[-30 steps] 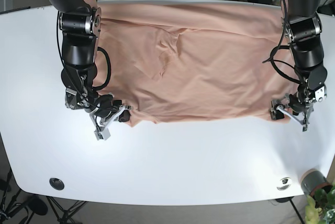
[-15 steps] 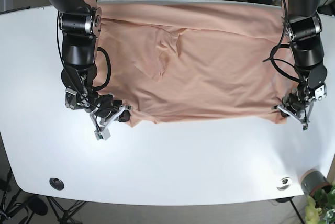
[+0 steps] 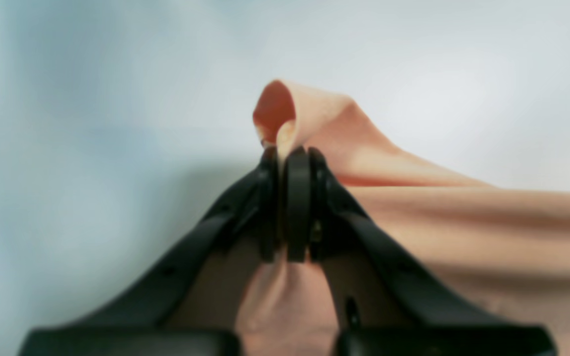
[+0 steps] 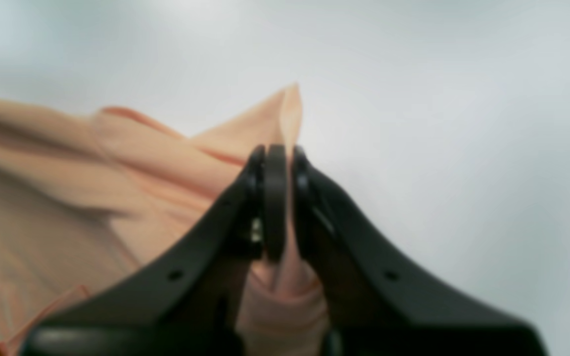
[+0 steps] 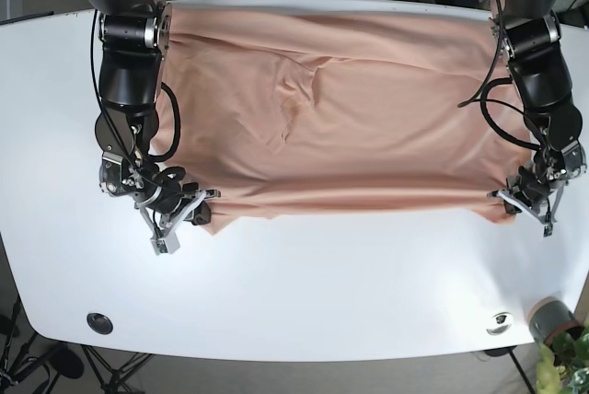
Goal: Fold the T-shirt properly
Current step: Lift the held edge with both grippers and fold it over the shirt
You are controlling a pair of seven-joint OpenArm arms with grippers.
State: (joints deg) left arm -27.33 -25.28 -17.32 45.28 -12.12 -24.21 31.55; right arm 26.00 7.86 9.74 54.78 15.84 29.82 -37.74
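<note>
Base view shows the peach T-shirt (image 5: 350,109) spread wide across the far half of the white surface (image 5: 304,293), creased near its middle, its near hem pulled taut. At 8 o'clock the left pincer (image 5: 526,202) is clamped on one hem corner; at 4 o'clock the right pincer (image 5: 184,214) pinches the other, fabric bunched between its tips.

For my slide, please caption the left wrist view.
Left gripper shut on a peach T-shirt corner above the white table.
</note>
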